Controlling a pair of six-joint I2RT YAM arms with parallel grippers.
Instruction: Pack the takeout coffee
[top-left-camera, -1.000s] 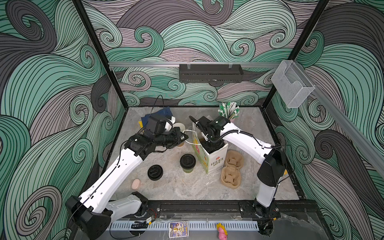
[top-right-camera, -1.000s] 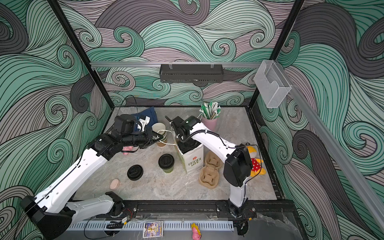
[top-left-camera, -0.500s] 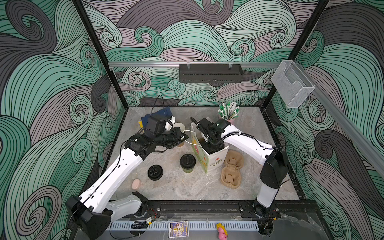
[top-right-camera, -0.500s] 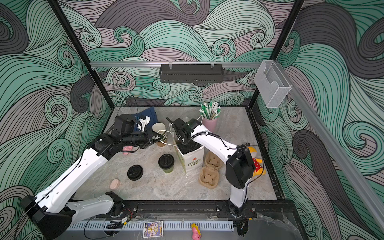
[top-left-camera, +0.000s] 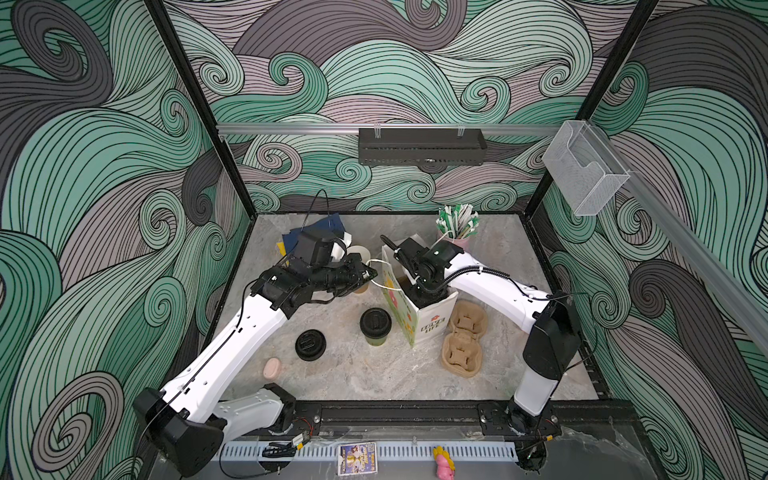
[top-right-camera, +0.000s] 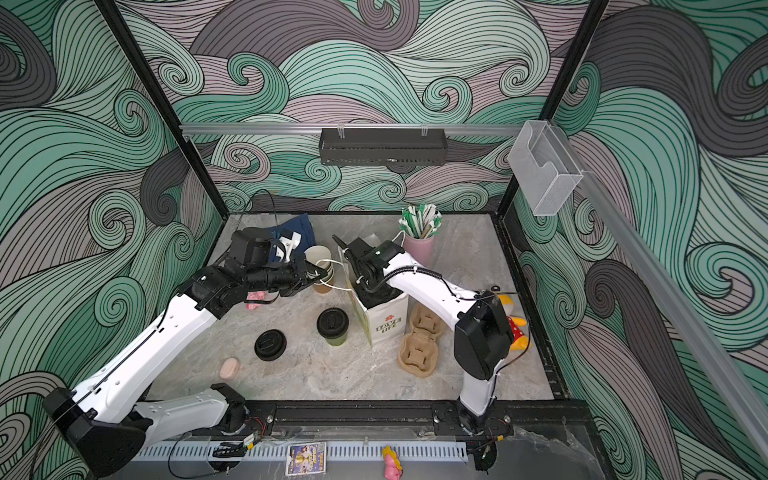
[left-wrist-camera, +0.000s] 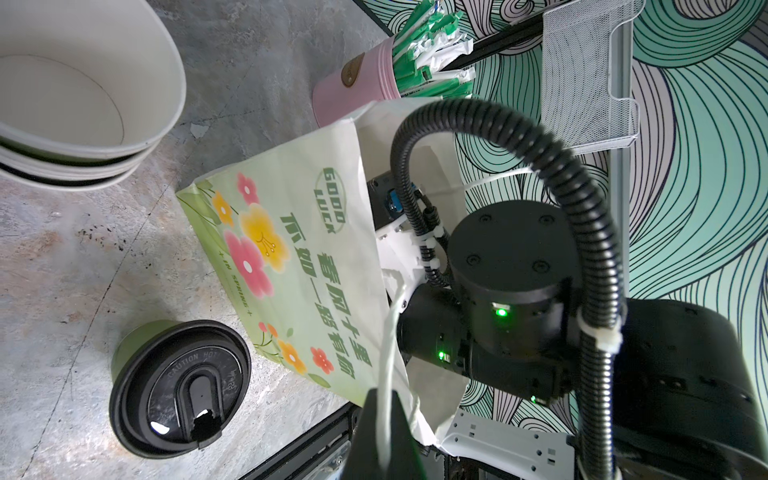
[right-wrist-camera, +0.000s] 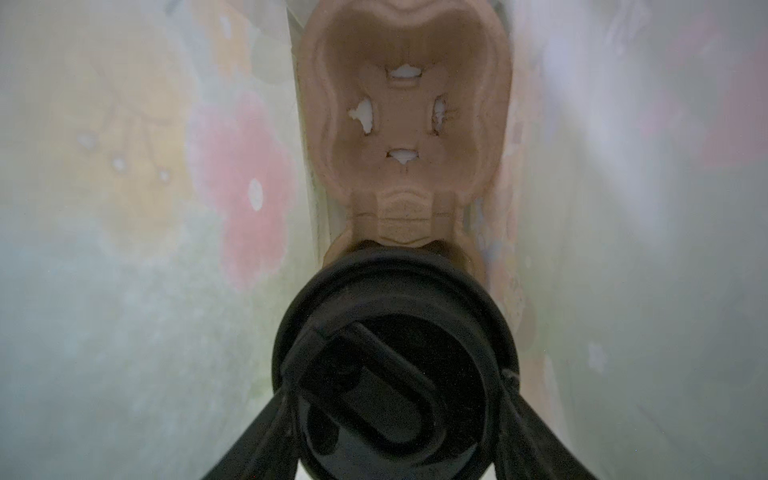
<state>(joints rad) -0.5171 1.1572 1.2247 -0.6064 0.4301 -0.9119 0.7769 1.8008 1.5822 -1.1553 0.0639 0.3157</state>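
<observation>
1. Right wrist view looks down inside the paper bag (right-wrist-camera: 145, 208). The first coffee cup (right-wrist-camera: 395, 324), black lid up, sits over the near pocket of a pulp carrier (right-wrist-camera: 403, 104) on the bag's floor, and the carrier's far pocket is empty.
2. The right gripper (right-wrist-camera: 399, 386) straddles that lid, its jaws clamped on the cup at lid height from both sides. Whether the cup's base is fully seated is hidden beneath the lid.
3. The second coffee cup (top-left-camera: 375, 326), also lidded, stands on the surface (top-left-camera: 374, 382) just left of the bag and apart from it. A loose lid (top-left-camera: 310, 344) lies farther left.
4. The step in hand looks like setting the first cup into its pocket. To do it well, lower straight down without tilt until the cup settles. Then part the jaws only a little, since the bag walls are close on both sides. Lift out vertically so nothing drags the lid or the paper.
5. The left gripper (left-wrist-camera: 382, 419) has its jaws together on the bag's white handle (left-wrist-camera: 390, 332), holding it out to the left, which seems to hold the mouth open. That hold should be steady while the other arm is inside.
6. In both top views the right arm (top-left-camera: 490, 286) reaches in from the right, its wrist bent steeply down into the bag's mouth. The left arm (top-left-camera: 249, 328) stretches up from the near left with its forearm roughly level and its tip at the bag's left edge.
</observation>
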